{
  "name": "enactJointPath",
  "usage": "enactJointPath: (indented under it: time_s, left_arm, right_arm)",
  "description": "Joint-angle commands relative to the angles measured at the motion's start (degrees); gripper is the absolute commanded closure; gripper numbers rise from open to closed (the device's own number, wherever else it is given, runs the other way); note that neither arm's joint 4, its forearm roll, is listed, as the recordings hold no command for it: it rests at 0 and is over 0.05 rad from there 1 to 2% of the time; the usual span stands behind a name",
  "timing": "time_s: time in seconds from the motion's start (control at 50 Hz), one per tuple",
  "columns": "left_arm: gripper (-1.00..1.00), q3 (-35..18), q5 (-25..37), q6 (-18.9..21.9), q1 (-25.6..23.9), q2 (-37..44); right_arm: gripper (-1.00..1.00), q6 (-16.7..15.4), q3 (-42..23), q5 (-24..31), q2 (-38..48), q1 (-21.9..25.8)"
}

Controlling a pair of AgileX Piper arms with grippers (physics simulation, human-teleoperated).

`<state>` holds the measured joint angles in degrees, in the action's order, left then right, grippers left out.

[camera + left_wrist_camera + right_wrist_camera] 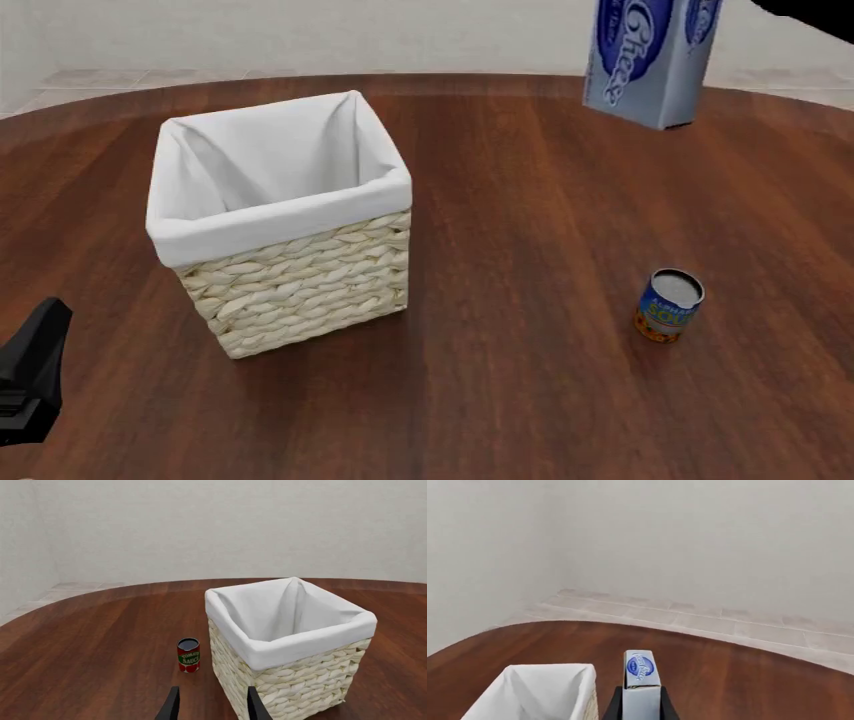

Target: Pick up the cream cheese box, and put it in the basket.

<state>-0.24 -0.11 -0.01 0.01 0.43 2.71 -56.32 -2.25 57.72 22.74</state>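
The cream cheese box (650, 60), white and pale blue with a dark-blue oval, hangs high above the far right of the table in the front view. In the right wrist view my right gripper (640, 702) is shut on the box (641, 680), which stands on edge between the fingers. The wicker basket (287, 275) with its white liner stands left of centre, well to the left of the box and lower; it also shows in the right wrist view (534, 695) and the left wrist view (293, 680). My left gripper (212, 707) is open and empty, low at the near left (30, 375).
A blue-and-orange can (667, 305) stands upright on the right side of the dark wooden table (534, 380). A red tomato sauce can (189, 655) stands beside the basket in the left wrist view. The table's curved far edge meets a pale floor and wall.
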Motion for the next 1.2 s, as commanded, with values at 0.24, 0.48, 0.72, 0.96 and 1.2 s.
enactJointPath:
  time_s: [0.24,0.48,0.72,0.96,1.2]
  left_arm:
    - [-1.00,0.0,0.0,0.0,0.0,0.0]
    - [-1.00,0.0,0.0,0.0,0.0,0.0]
    - [-1.00,0.0,0.0,0.0,0.0,0.0]
    - [-1.00,0.0,0.0,0.0,0.0,0.0]
    - [-1.00,0.0,0.0,0.0,0.0,0.0]
  right_arm:
    - [1.00,6.4,-4.0,-7.7,3.0,7.7]
    - [1.00,5.0,-8.5,-8.6,9.3,14.2]
    - [1.00,4.5,-12.6,-10.0,15.8,16.8]
    - [1.00,3.4,-22.2,-8.5,23.8,19.5]
    - [1.00,1.5,-27.8,-8.3,30.1,20.6]
